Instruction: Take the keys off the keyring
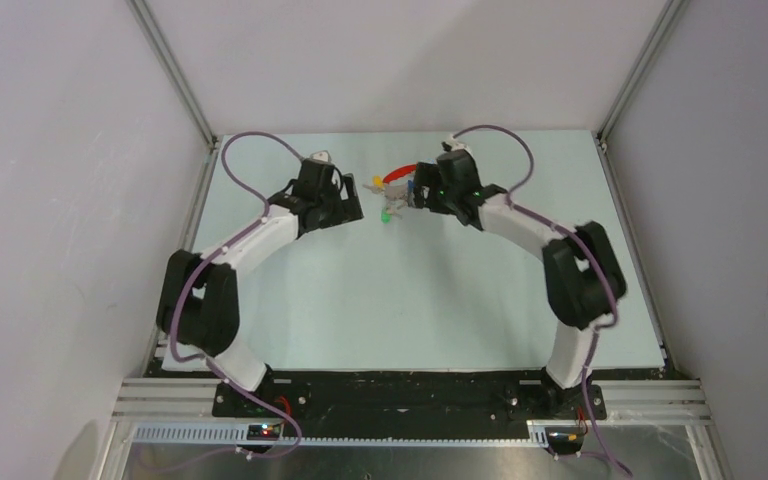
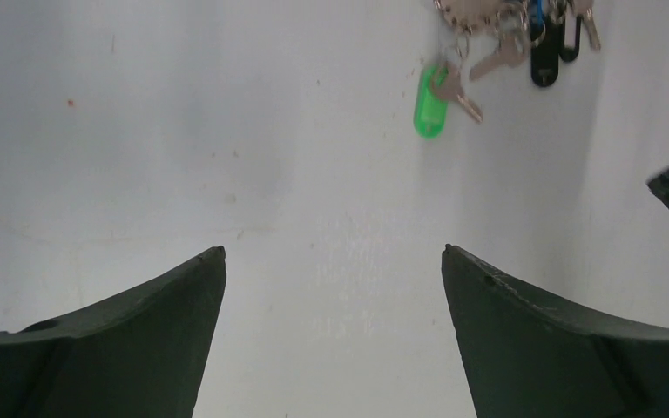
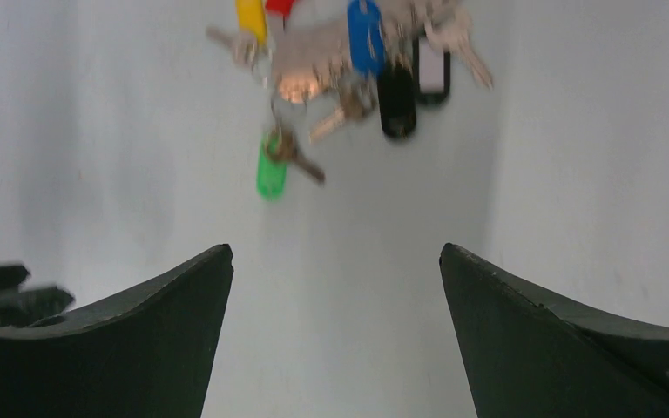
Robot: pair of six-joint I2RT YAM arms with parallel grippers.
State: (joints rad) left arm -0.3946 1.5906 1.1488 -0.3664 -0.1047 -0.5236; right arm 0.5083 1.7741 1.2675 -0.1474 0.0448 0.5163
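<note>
A bunch of small silver metal keys with green, yellow, blue and black plastic heads [image 3: 314, 61] lies on the pale table [image 1: 410, 300] near its far edge, gathered at the curved red plastic keyring [image 1: 397, 172]. The black left gripper [image 2: 333, 252] and black right gripper [image 3: 335, 251] face it from either side. Both have their jaws spread wide, with nothing between them.

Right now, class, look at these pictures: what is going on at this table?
Two robot arms face a bunch of keys on a red keyring lying on the table. Both the left gripper and the right gripper are open and hold nothing. The bunch lies between them, nearer the right. No key looks clearly off the ring yet.
</note>
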